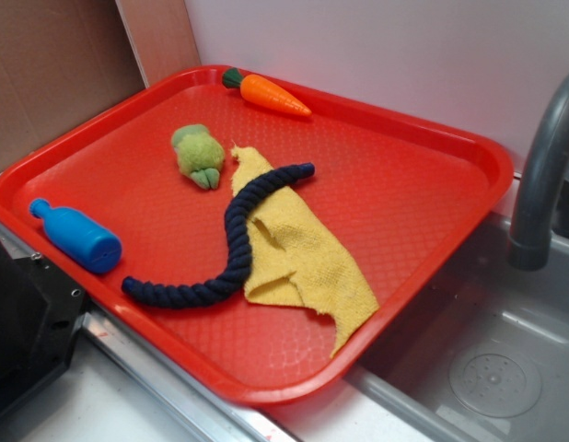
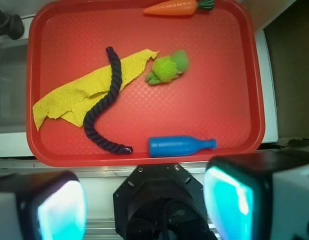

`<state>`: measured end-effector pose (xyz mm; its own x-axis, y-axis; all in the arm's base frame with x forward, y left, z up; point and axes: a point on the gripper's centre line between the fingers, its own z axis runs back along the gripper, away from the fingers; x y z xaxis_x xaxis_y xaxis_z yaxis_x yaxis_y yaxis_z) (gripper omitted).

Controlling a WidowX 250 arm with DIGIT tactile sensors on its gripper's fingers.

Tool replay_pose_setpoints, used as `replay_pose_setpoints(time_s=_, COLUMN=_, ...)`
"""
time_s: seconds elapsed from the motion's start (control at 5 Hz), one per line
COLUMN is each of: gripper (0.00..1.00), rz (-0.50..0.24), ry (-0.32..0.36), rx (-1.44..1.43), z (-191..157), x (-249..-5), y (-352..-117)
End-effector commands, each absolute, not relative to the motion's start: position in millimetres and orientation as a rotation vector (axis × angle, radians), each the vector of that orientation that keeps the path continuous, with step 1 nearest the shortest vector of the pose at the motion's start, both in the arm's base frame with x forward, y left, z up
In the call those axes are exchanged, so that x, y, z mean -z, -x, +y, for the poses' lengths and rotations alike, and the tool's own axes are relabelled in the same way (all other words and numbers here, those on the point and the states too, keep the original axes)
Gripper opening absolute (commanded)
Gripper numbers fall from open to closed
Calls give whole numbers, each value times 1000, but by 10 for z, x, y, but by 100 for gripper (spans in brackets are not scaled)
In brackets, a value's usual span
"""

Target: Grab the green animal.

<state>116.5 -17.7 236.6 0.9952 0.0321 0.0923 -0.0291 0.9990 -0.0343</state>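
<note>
One green animal (image 1: 199, 155), one carrot (image 1: 267, 92), one bottle (image 1: 75, 237).

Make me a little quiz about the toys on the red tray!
1. True or false: the rope lies across the yellow cloth.
2. Which toy sits nearest the green animal? A) carrot B) cloth C) bottle
3. Fill in: the claw is ____, its two fingers far apart, above the tray edge.

Key: 1 true. 2 B, the cloth's corner reaches right beside it. 3 open.
</note>
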Motion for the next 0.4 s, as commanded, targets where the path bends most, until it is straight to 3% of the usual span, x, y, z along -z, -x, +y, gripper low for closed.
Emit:
replay_pose_setpoints(time_s=0.0, gripper=100, rz=-93, ry=33, rx=-31, z=-177, x=-2366, y=-1165)
replay_pose_setpoints(time_s=0.2, gripper=100, rz=-28, ry=60, rx=-284, z=201, x=-1920, y=-1601)
